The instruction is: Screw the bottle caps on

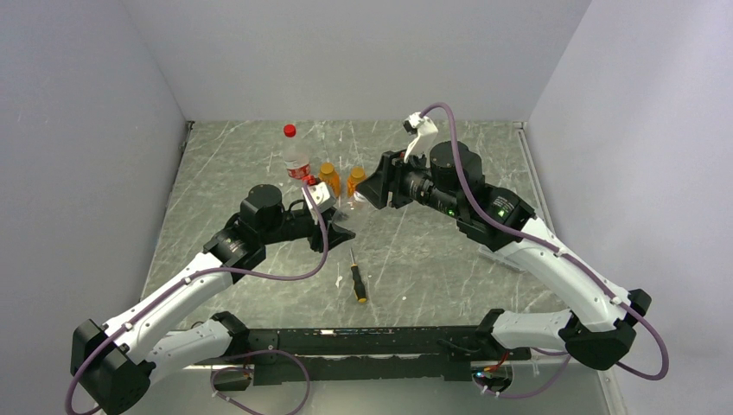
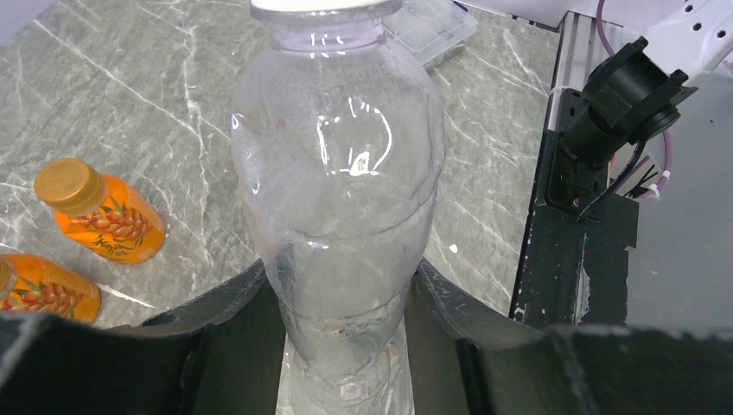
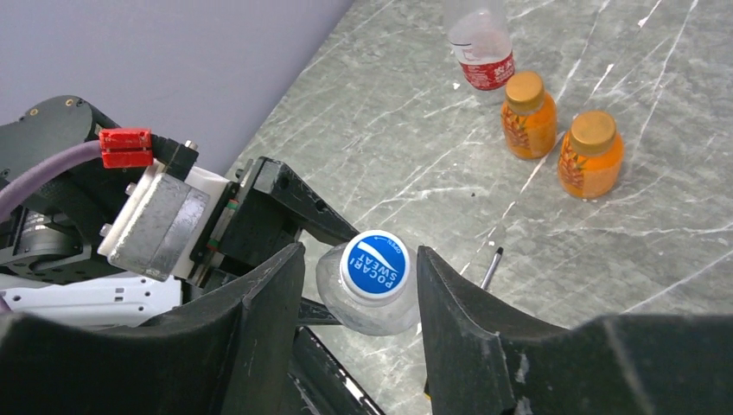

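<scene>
Bottle cap (image 3: pixel 374 266), blue, atop the clear bottle (image 2: pixel 337 216) over the middle of the counter (image 1: pixel 432 259): seemingly the tightening step.
Grasped round the bottle body by left pincer (image 2: pixel 341 277); flanked, not touched, by released right pincer (image 3: pixel 359 258); calls next for a square pinch, then twisting.

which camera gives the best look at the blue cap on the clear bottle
The right wrist view: the blue cap faces the lens, lettering readable, between the fingers of the right gripper. The left wrist view catches only its white rim at the top edge; in the top external view it cannot be made out.
</scene>
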